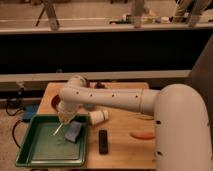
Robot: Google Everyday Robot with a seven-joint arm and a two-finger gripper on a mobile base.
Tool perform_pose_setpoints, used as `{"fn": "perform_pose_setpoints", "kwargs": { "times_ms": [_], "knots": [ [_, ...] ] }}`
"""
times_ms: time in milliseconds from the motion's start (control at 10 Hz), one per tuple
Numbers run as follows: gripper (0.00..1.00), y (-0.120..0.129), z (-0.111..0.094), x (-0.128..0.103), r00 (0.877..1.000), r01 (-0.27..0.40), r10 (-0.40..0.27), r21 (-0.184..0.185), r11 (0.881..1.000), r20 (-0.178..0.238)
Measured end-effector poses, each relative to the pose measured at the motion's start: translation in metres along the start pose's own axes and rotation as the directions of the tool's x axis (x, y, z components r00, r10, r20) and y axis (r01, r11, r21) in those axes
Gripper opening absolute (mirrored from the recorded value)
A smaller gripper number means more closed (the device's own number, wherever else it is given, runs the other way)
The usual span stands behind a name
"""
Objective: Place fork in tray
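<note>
- Fork [57,130]: thin, pale, slanted, its upper end seemingly at the gripper [63,120], over the tray's far part.
- Tray [24,150]: green, rectangular, raised rim, flat on the worktop [125,155].

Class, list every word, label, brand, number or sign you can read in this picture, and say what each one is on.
None: no text can be read anywhere in the camera view.
Tray, fork, black bar, arm: no lettering shows.
Gripper, over the tray's far edge at the fork's upper end: no marking shows.
</note>
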Motion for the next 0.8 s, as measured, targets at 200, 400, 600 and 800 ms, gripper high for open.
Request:
{"fn": "perform_pose_setpoints", "kwargs": {
  "times_ms": [200,400,600,800],
  "knots": [
    [0.42,-0.0002,0.0002,-0.0002,1.0,0.01,-0.01,0.001,1.0,0.0],
    [0.42,0.0003,0.0008,-0.0005,1.0,0.027,-0.027,0.001,1.0,0.0],
    [0.42,-0.0002,-0.0002,0.0006,0.999,0.043,-0.043,0.0,0.999,0.002],
    [0.42,-0.0003,-0.0005,0.0009,0.999,0.048,-0.048,0.0,0.999,0.002]
  ]
}}
